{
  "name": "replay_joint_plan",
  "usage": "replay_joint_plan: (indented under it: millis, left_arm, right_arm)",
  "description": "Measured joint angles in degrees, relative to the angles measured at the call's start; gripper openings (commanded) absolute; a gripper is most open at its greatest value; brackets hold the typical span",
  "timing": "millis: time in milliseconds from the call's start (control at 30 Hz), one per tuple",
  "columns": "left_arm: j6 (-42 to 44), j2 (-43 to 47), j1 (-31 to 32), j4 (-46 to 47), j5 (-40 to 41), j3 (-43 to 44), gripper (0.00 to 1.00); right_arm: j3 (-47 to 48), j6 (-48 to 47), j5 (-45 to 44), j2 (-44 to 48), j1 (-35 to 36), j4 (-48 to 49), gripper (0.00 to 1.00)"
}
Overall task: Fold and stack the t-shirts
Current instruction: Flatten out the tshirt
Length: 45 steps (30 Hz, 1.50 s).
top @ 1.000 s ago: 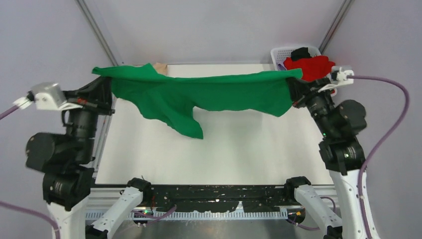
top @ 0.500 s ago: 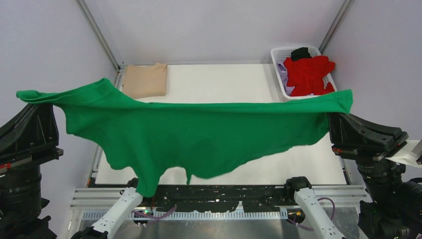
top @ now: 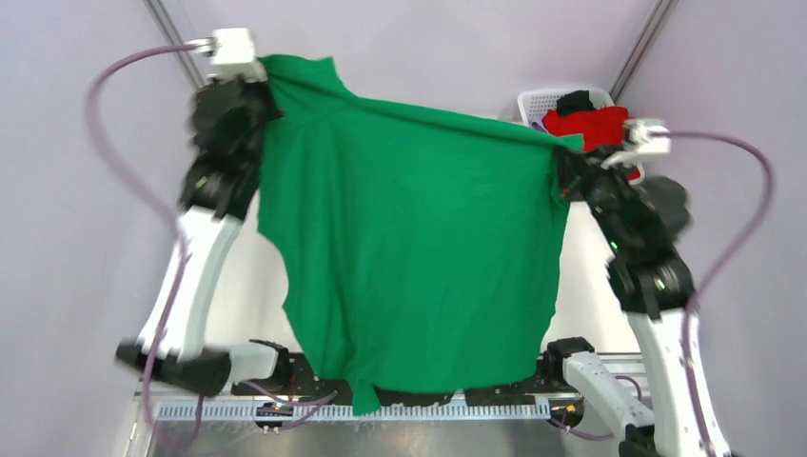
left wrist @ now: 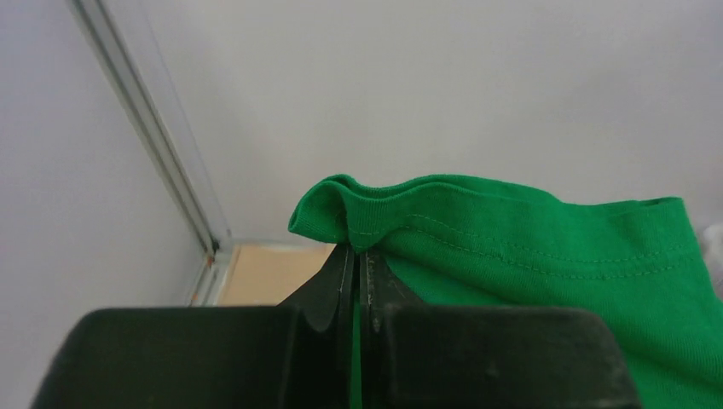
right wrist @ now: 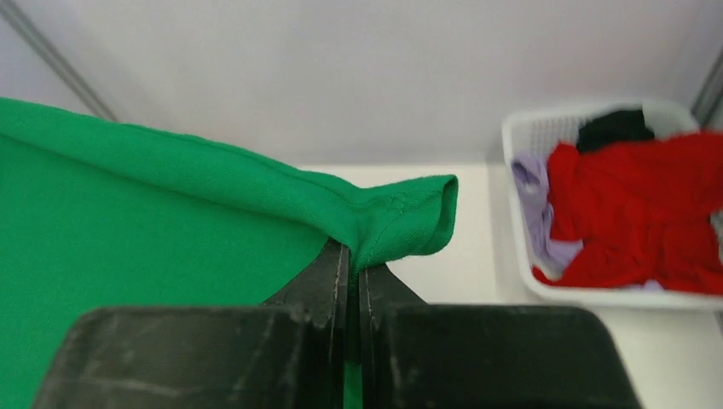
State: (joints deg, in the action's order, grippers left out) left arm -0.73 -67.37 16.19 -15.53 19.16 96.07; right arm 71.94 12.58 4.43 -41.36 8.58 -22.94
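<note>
**Green shirt held aloft, ready to be laid flat**

The green t-shirt (top: pixel 409 248) hangs in the air as one broad sheet, clear of the white surface (right wrist: pixel 469 281). Its top edge runs between the two arms and its lower edge dangles over the arm bases at the near side. The left tool (top: pixel 259 88) is clamped tight on a stitched corner, high by the far-left post. The right tool (top: pixel 561 160) is pinched just as tightly on the opposite corner, lower and just in front of the white lattice basket (right wrist: pixel 597 296). A red t-shirt (right wrist: pixel 639 204) fills that basket. A folded tan t-shirt (left wrist: pixel 268 273) lies at the far-left corner, seen only past the left fingers. A lilac garment (right wrist: pixel 533 183) and a black garment (right wrist: pixel 614 126) sit beside the red one.

The step looks like spreading before the first fold. To do it well, level the two corners, since the left now rides higher, and keep the top edge taut. Let the hanging edge touch down first, then lay the rest away from it so no creases are trapped.

Half a second ago the shirt was stretched higher up, sagging unevenly. Now both arms are lower and the cloth hangs fuller. The tan shirt, in plain sight from above then, is now hidden in that view.
</note>
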Motion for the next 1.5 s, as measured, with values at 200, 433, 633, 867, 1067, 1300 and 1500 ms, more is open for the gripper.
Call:
replay_joint_plan:
  millis: [200,433,633,867,1067,1300,1500]
  left_arm:
    - [-2.3,-30.9,-2.2,-3.2,0.7,-1.1,0.91]
    - [-9.9,-57.7,-2.9,-21.0,-2.8,15.9,1.00]
    - [-14.2,-48.5,-2.9,-20.8,-9.8,8.2,1.00]
    - [-18.7,-30.0,-2.8,-16.8,-18.5,-11.6,1.00]
    - [-22.3,-19.8,-2.8,-15.5,-24.4,-30.9,1.00]
    - [-27.4,-15.9,-2.7,-13.3,-29.9,-45.0,1.00]
    - [-29.8,-22.0,-2.7,-11.6,-30.6,-44.9,1.00]
  right_arm:
    - [-10.4,-0.9,-6.7,-22.2,-0.1,5.8,0.48]
    - [-6.8,-1.6,-9.9,-53.7,-0.2,6.2,0.96]
    - [-5.9,-0.2,-9.7,-52.6,-0.2,8.7,0.95]
    - [-8.8,2.4,-4.0,-46.8,-0.1,11.8,0.95]
    - [-17.7,5.3,0.4,-43.6,3.4,11.2,0.95]
    - [-26.3,9.3,2.4,-43.2,8.1,10.0,0.95]
    - [-26.9,11.8,1.4,-46.3,7.8,10.0,0.95]
